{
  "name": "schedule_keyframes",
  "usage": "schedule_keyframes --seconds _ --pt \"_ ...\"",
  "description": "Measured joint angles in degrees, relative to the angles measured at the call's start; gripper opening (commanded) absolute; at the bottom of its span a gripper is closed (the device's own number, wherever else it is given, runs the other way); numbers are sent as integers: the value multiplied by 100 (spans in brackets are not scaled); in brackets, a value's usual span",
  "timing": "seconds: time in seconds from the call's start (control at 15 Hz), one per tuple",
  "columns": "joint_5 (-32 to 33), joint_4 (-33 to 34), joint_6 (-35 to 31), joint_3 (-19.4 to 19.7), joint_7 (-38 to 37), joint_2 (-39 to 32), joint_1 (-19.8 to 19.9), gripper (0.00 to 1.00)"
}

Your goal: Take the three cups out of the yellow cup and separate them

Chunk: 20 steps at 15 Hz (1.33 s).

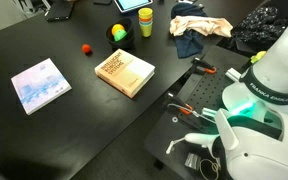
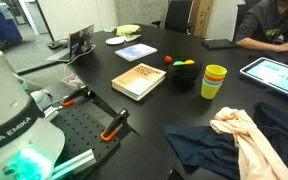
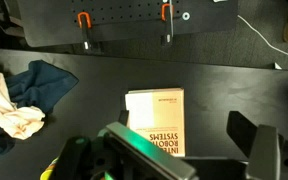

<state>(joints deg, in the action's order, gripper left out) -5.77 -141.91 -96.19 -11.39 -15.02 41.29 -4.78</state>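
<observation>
The yellow cup (image 1: 145,22) stands upright at the far side of the black table, and also shows in an exterior view (image 2: 214,82). An orange rim (image 2: 215,69) of a cup nested inside shows at its top; the other nested cups show in part too. In the wrist view my gripper (image 3: 167,158) is open and empty, its two dark fingers wide apart above the tan book (image 3: 156,118). It is far from the cup. The cup is not clearly in the wrist view.
A black bowl (image 1: 119,35) with a yellow-orange ball and a green ball stands beside the cup. Also on the table are a small red ball (image 1: 86,47), the tan book (image 1: 124,72), a pale blue book (image 1: 39,85), crumpled clothes (image 2: 239,140) and a tablet (image 2: 274,75). A person (image 2: 269,22) sits at the far edge.
</observation>
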Motion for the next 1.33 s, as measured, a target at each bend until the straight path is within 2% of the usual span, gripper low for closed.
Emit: schedule_keyframes --seconds 0.93,1.13,1.33 --pt "33 -31 -17 16 18 -3 8 100" --pt "206 -307 -324 177 135 -100 90 100" --pt "474 -685 -978 537 454 -365 293 100"
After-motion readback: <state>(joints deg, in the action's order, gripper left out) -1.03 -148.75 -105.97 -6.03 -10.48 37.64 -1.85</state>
